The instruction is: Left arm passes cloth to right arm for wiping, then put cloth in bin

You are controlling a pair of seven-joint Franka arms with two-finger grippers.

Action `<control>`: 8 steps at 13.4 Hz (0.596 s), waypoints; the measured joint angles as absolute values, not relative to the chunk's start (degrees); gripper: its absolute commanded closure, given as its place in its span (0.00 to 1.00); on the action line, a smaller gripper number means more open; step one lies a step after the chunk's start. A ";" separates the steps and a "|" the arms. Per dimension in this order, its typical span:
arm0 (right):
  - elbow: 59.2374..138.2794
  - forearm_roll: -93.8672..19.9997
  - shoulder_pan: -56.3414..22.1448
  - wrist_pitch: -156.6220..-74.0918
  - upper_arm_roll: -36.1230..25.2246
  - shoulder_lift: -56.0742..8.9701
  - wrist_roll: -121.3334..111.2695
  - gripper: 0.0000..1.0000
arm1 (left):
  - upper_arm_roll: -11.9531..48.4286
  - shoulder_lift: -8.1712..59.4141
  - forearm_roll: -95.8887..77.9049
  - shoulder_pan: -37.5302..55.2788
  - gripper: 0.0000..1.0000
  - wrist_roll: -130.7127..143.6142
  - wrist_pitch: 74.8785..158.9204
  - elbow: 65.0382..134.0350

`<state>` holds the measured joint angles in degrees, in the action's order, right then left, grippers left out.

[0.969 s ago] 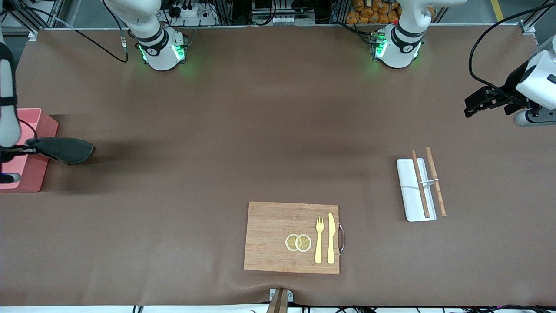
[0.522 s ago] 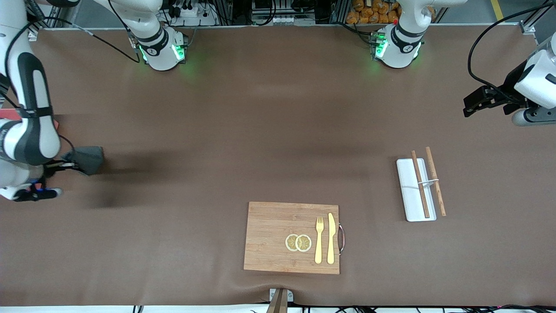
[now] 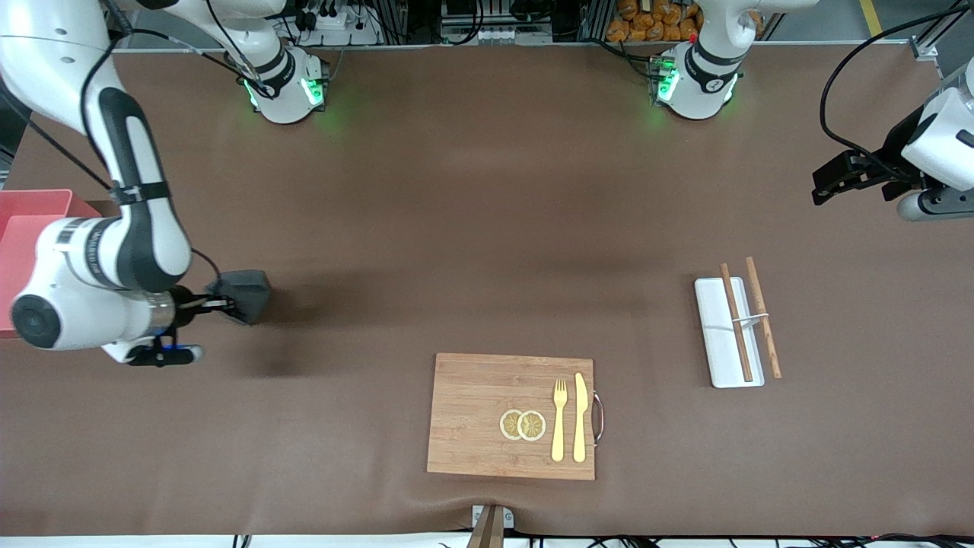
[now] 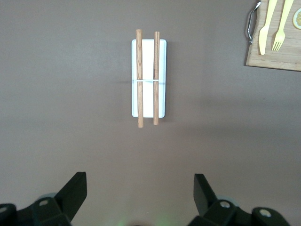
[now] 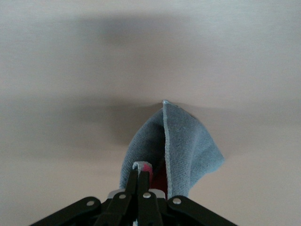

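Observation:
My right gripper point(image 3: 215, 304) is shut on the charcoal-grey cloth point(image 3: 245, 295) and holds it over the bare brown table, beside the pink bin point(image 3: 23, 243) at the right arm's end. In the right wrist view the cloth point(image 5: 188, 146) hangs folded from the shut gripper point(image 5: 142, 175), with its dark red edge showing at the grip. My left gripper point(image 3: 825, 183) waits open and empty over the left arm's end of the table. In the left wrist view its gripper point(image 4: 139, 197) stands wide open over bare table.
A wooden cutting board point(image 3: 472, 411) with lemon slices point(image 3: 523, 425), a fork point(image 3: 559, 418) and a knife point(image 3: 580, 417) lies near the front camera. A white tray point(image 3: 715, 335) with two wooden sticks point(image 3: 736, 323) lies toward the left arm's end; it also shows in the left wrist view point(image 4: 148, 77).
My right arm has swung the cloth away from the pink bin toward the table's middle, and the cloth now hangs more bunched. The left arm has not moved.

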<state>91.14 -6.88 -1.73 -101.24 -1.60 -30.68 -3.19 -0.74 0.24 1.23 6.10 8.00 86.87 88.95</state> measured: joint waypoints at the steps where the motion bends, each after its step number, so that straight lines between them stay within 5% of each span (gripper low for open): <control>1: 90.99 -7.15 -2.90 -100.89 -1.61 -30.60 -1.87 1.00 | -0.74 0.19 1.23 6.09 0.00 8.00 86.86 88.95; 8: 88.71 -7.54 0.43 -91.64 -3.03 -19.28 -3.59 1.00 | -0.80 -0.16 1.23 6.08 0.00 8.00 86.82 89.00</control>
